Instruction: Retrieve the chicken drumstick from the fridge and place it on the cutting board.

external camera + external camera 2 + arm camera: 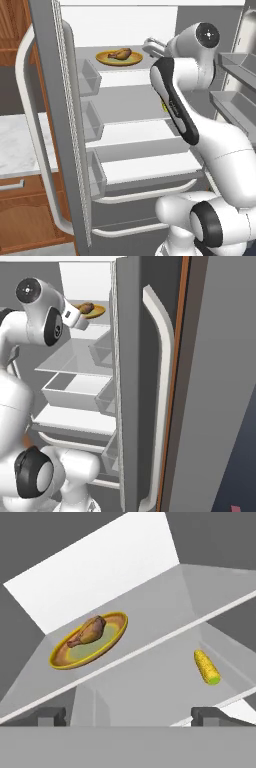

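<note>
One chicken drumstick (89, 632), one yellow plate (112, 638), one corn cob (207, 667), one open fridge (135, 165) with two doors, one gripper (128, 716)

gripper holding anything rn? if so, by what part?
Nothing held. The gripper is open and empty; the chicken drumstick lies apart from it on the yellow plate in the fridge.

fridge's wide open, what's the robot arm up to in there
The arm is reaching into the open fridge toward the chicken drumstick, which lies on a yellow plate on an upper shelf. Its claw is open and short of the plate, holding nothing. A corn cob lies on the shelf below.
</note>
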Robot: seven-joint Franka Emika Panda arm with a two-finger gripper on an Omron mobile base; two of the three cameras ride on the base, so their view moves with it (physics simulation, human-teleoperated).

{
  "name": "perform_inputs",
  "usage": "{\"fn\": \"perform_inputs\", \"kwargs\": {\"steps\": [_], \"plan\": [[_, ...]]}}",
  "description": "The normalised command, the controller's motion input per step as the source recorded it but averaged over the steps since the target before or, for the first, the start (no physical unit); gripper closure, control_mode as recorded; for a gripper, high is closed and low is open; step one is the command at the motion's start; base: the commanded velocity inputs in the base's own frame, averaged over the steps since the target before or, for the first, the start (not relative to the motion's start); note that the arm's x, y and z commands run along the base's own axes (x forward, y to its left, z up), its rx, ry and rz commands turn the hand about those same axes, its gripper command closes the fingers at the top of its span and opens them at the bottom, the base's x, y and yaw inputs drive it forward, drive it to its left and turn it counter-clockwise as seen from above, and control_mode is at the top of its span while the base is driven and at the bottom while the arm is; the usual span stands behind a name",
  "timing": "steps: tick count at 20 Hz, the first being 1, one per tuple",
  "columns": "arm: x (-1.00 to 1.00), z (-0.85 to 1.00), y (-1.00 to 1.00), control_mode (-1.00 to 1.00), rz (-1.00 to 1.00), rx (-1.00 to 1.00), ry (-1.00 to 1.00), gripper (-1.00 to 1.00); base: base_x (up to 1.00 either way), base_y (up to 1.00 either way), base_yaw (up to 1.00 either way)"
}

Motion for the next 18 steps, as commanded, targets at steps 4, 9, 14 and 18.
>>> {"fn": "perform_inputs", "kwargs": {"steps": [4, 9, 14, 18], "plan": [[0.38, 0.02, 0.00, -1.00, 0.13, 0.00, 0.00, -1.00, 0.00, 0.00, 0.00], [0.34, 0.00, 0.00, -1.00, 0.14, -0.08, 0.00, -1.00, 0.00, 0.00, 0.00], [0.24, 0.03, 0.00, -1.00, 0.07, -0.13, 0.00, -1.00, 0.00, 0.00, 0.00], [0.33, 0.05, 0.08, -1.00, 0.02, -0.13, 0.02, -1.00, 0.00, 0.00, 0.00]]}}
